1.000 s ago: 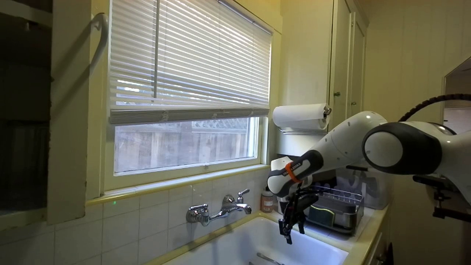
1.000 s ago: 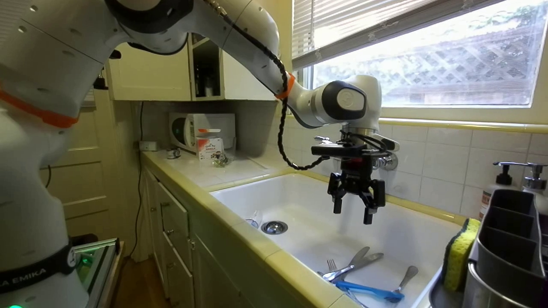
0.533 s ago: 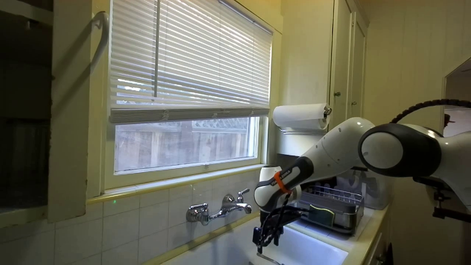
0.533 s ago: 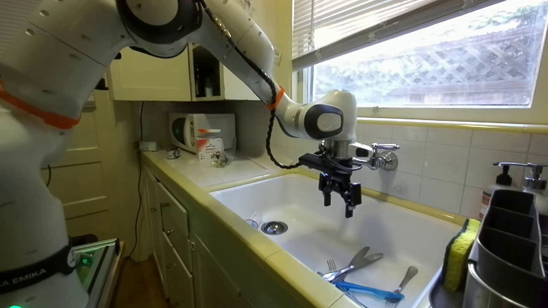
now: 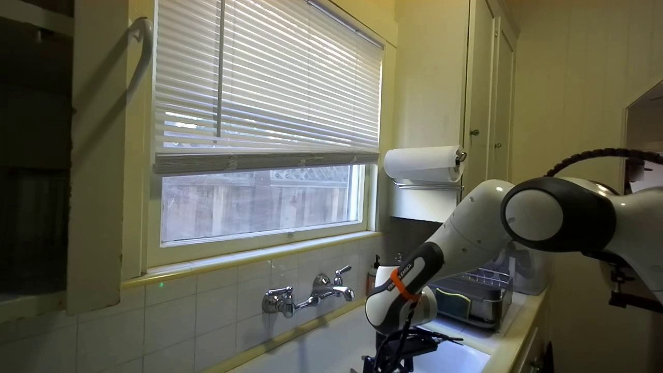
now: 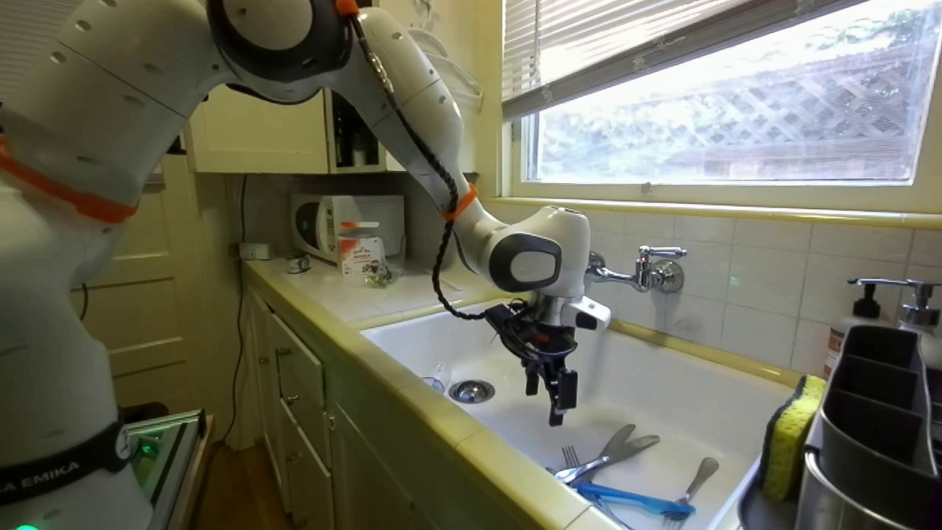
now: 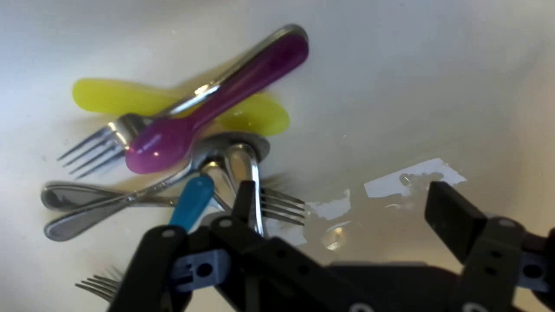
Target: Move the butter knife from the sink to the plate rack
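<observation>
In an exterior view, the plate rack [image 5: 494, 278] is standing on the surface [image 5: 510, 317] near its front edge. In an exterior view, the sink [image 6: 684, 408] is holding cutlery [image 6: 625, 449], tool [image 6: 544, 408] hanging spread above. Wrist view: a purple spoon [image 7: 210, 110] is overlapping a fork [image 7: 129, 125]; butter knife? Can't tell which.

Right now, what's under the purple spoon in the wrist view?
A yellow utensil and a metal fork lie partly under the purple spoon. Their covered stretches, and anything else directly beneath it, cannot be seen.
</observation>
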### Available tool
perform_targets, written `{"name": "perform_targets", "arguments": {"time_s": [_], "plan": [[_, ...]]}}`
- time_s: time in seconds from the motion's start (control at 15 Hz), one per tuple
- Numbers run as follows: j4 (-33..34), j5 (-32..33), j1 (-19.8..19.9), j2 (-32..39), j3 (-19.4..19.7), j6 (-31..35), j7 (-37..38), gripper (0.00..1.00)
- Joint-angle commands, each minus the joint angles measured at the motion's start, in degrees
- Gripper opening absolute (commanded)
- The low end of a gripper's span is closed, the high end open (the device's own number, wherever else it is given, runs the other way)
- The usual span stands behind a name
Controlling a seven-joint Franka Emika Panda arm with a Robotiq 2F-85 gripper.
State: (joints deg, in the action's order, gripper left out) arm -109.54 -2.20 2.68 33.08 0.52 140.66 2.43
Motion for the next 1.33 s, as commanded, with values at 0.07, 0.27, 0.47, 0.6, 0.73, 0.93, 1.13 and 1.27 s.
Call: {"name": "perform_targets", "arguments": {"time_s": [0.07,0.27,0.47,0.6,0.73,0.93,1.13,1.27], "plan": [[-0.2,-0.2,0.1,0.4,0.6,-0.2,-0.3,1.0],[0.0,0.9,0.1,1.7,1.1,3.3,-1.3,1.0],[-1.5,5.2,0.1,4.1,3.6,12.3,-3.3,1.0],[-1.4,5.3,2.1,7.1,3.4,19.0,-5.9,1.0],[-0.2,5.3,3.3,9.7,3.3,23.0,-7.8,1.0],[0.5,4.9,5.3,11.4,2.8,27.3,-9.3,1.0],[2.1,4.8,6.6,12.3,1.8,28.7,-10.3,0.94],[3.2,4.8,7.2,11.9,0.3,27.4,-11.5,0.96]]}}
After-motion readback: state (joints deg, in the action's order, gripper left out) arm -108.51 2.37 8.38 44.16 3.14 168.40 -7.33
